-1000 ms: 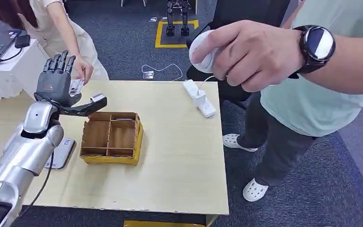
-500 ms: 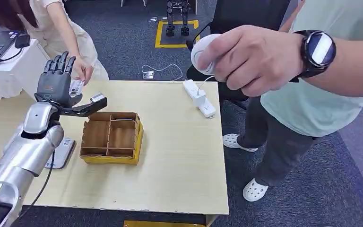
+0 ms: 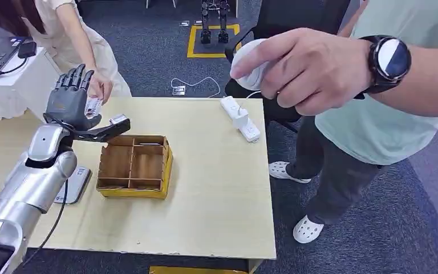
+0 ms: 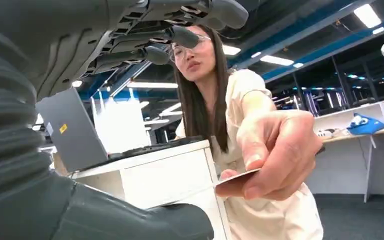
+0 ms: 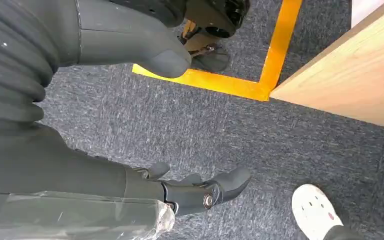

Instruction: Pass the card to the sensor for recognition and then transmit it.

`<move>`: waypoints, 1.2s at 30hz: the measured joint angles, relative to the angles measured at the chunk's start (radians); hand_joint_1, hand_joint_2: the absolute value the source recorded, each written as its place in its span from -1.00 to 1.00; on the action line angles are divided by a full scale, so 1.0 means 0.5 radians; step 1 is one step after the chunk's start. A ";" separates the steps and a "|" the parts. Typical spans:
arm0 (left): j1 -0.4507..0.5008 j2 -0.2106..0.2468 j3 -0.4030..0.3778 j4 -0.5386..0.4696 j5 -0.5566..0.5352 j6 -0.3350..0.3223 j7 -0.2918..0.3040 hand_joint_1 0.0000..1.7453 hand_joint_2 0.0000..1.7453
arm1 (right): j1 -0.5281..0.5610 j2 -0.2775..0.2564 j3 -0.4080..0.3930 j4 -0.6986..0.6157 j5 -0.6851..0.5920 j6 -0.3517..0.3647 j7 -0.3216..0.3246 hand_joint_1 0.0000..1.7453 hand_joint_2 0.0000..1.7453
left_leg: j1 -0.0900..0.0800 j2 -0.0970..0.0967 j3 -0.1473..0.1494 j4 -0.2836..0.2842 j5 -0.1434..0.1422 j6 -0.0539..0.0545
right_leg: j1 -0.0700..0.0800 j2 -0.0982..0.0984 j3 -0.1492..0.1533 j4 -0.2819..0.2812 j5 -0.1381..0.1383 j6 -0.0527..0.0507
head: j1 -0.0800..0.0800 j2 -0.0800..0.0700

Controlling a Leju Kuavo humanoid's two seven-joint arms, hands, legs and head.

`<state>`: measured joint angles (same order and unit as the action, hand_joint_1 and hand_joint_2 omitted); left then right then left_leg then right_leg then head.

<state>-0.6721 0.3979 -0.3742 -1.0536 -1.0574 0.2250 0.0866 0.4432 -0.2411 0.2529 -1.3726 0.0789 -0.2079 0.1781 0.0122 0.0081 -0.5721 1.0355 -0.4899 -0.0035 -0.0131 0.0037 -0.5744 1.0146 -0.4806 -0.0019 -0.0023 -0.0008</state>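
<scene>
White card point(image 3: 93, 106) just beside fingers point(image 3: 75, 79)

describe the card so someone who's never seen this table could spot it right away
Start at the far left corner of the wooden table, where the robot's raised left hand is open. The card is the small white rectangle pinched in a person's hand beside those dark fingers, not on the table.

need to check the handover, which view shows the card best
The left wrist view: the card is close and edge-on, pinched in a person's hand. The head view shows it small, beside the left hand.
</scene>
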 joint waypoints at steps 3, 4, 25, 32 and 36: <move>0.001 0.000 0.000 0.000 -0.023 0.027 0.031 -0.98 1.00 | 0.000 0.000 0.000 0.000 0.004 0.000 0.000 -1.00 1.00 | 0.000 0.000 0.000 0.000 0.000 0.000 | 0.000 0.000 0.000 0.000 0.000 0.000 | 0.000 0.000; 0.001 0.000 0.000 0.000 -0.029 0.028 0.031 -0.98 1.00 | 0.000 0.000 0.000 0.000 0.004 0.000 0.000 -1.00 1.00 | 0.000 0.000 0.000 0.000 0.000 0.000 | 0.000 0.000 0.000 0.000 0.000 0.000 | -0.001 0.000; 0.010 -0.003 0.008 -0.007 0.146 -0.006 -0.038 -0.98 1.00 | -0.002 0.000 -0.001 0.000 0.012 0.018 0.000 -1.00 1.00 | 0.000 0.000 0.000 0.000 0.000 0.000 | 0.000 0.000 0.000 0.000 0.000 0.000 | 0.000 0.000; 0.050 -0.023 0.056 -0.050 0.319 -0.011 -0.110 -0.98 1.00 | -0.004 0.000 -0.002 0.000 0.016 0.025 -0.004 -1.00 1.00 | 0.000 0.000 0.000 0.000 0.000 0.000 | 0.000 0.000 0.000 0.000 0.000 0.000 | 0.000 0.000; 0.049 -0.016 0.056 -0.051 0.245 0.007 -0.081 -0.98 1.00 | -0.006 -0.007 0.000 0.000 -0.017 0.067 -0.050 -1.00 1.00 | 0.000 0.000 0.000 0.000 0.000 0.000 | 0.000 0.000 0.000 0.000 0.000 0.000 | 0.000 0.000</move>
<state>-0.6474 0.3898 -0.3464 -1.0792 -0.9350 0.2285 0.0461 0.4402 -0.2445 0.2529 -1.3725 0.0706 -0.1744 0.1530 0.0123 0.0080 -0.5721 1.0355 -0.4899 -0.0035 -0.0131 0.0035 -0.5745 1.0146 -0.4806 -0.0019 -0.0023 -0.0008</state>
